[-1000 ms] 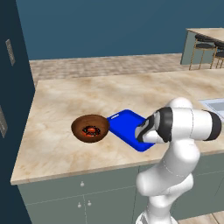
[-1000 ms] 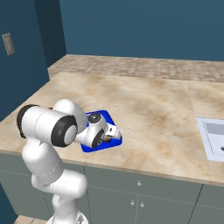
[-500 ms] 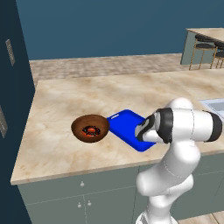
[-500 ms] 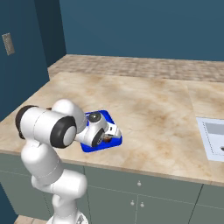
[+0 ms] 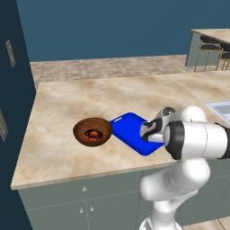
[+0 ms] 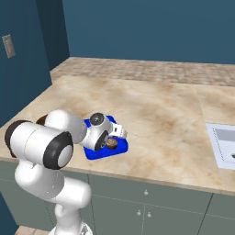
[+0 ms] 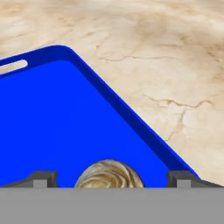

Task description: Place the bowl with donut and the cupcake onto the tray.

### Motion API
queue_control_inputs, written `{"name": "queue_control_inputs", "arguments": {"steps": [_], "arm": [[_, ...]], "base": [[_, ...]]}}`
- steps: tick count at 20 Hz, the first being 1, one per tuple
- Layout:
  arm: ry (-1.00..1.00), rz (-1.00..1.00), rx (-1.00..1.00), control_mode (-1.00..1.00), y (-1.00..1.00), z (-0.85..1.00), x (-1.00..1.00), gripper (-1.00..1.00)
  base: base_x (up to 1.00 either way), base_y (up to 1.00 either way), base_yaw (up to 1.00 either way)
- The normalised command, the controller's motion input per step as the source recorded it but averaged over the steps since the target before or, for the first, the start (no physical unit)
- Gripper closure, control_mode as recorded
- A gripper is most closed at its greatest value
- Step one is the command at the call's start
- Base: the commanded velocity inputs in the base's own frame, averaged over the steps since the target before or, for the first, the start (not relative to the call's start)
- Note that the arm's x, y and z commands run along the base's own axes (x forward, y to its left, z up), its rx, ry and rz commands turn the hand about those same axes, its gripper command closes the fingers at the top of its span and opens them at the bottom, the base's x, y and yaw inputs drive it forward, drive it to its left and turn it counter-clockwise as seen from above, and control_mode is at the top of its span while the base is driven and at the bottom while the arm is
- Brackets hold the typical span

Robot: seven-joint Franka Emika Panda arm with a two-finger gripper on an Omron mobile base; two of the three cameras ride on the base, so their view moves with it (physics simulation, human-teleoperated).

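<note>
The blue tray (image 5: 127,127) lies on the marble counter, and the tan-topped cupcake (image 7: 109,175) stands on its near end. My gripper (image 7: 109,180) is open, one fingertip (image 7: 42,178) on each side of the cupcake, apart from it. From the right base view, the hand hangs over the tray (image 6: 93,154) with the cupcake (image 6: 111,144) just below it. The reddish-brown bowl (image 5: 92,130) sits on the counter against the tray's left end, with the red-orange donut (image 5: 93,134) inside. My arm hides the tray's right corner in the left base view.
A sink (image 5: 219,108) is set into the counter at the right, also seen in the right base view as the sink (image 6: 224,146). Bar stools (image 5: 210,50) stand far back right. A dark blue tall cabinet (image 5: 13,90) borders the counter on the left.
</note>
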Motion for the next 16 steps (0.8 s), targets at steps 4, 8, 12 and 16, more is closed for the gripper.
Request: {"name": "queue_control_inputs", "arguments": {"steps": [4, 8, 12, 16], "arm": [[-0.02, 0.00, 0.00, -1.00, 0.08, 0.56, 0.02, -1.00], [0.00, 0.00, 0.03, -1.00, 0.18, 0.33, 0.11, -1.00], [0.02, 0.00, 0.04, -1.00, 0.21, 0.56, 0.00, -1.00], [0.04, 0.00, 0.13, -1.00, 0.07, 0.55, 0.01, -1.00]], "base": [[0.00, 0.00, 0.00], [0.00, 0.00, 0.00], [0.00, 0.00, 0.00], [0.00, 0.00, 0.00]]}}
